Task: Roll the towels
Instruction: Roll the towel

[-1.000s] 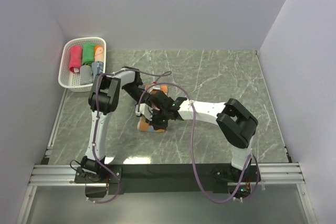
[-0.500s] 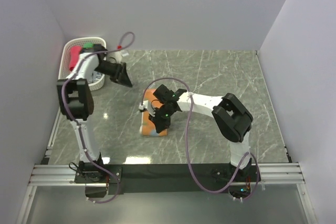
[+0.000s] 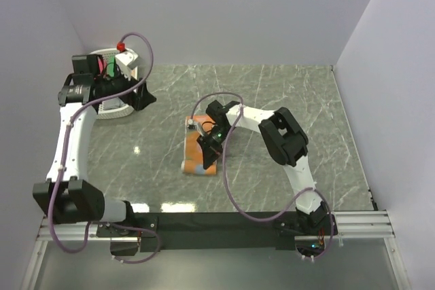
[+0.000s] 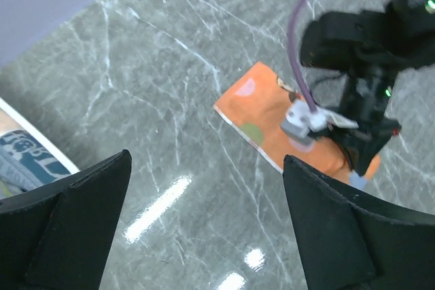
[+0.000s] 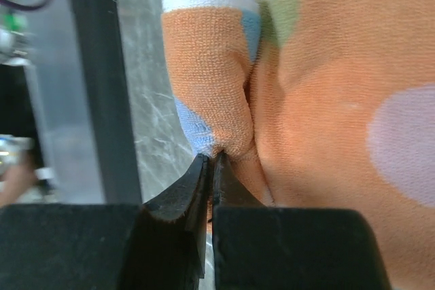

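Note:
An orange towel (image 3: 193,146) with pale blue, green and pink marks lies flat mid-table, its near end folded into a small roll (image 5: 209,66). My right gripper (image 3: 206,161) (image 5: 213,159) is shut, its tips pinching the fold of that orange towel (image 5: 326,100). My left gripper (image 3: 139,97) (image 4: 204,236) hangs high at the far left beside the basket, open wide and holding nothing. From there the orange towel (image 4: 265,110) shows with the right gripper (image 4: 353,137) on it. A grey-blue towel (image 4: 20,161) peeks out of the basket.
A white perforated basket (image 3: 109,111) stands at the far left corner, mostly hidden by my left arm; bits of pink and green cloth (image 3: 102,66) show in it. Walls close the table on three sides. The right arm's purple cable (image 3: 228,168) loops over the table.
My left arm has swung away from the orange towel to the basket at the far left and opened wide. The right gripper stays shut on the towel's fold, shifted slightly.

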Available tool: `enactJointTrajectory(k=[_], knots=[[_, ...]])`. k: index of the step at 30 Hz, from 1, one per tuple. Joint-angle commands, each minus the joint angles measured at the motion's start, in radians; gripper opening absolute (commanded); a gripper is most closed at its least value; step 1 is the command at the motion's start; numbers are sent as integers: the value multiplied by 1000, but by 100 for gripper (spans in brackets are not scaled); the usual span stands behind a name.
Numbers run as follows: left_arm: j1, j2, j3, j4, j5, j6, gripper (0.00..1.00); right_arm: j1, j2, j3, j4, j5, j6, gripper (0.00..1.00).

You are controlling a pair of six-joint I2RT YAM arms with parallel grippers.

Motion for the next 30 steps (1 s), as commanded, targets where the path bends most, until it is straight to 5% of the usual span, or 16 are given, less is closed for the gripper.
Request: enactJointTrajectory(k=[1,3,6,13,19,30], knots=[[2,78,-58,-187,75,203,99,-32,104,59,-164,-34,-62,0],[-22,60,-94,-265,93,300,99,-52,158,102,-195,-63,-73,0],[-94,-75,-324,-168,-6,403,99,-69,208,139,-238,-80,-78,0],[-558,-354,-709,83,-243,489,90,-83,290,211,-275,-100,-52,0],[-784,-318,-838,331,-401,421,79,-86,347,260,-290,-107,-13,0],[-878,-129,-871,604,-498,423,66,-86,356,245,-278,-118,10,0]])
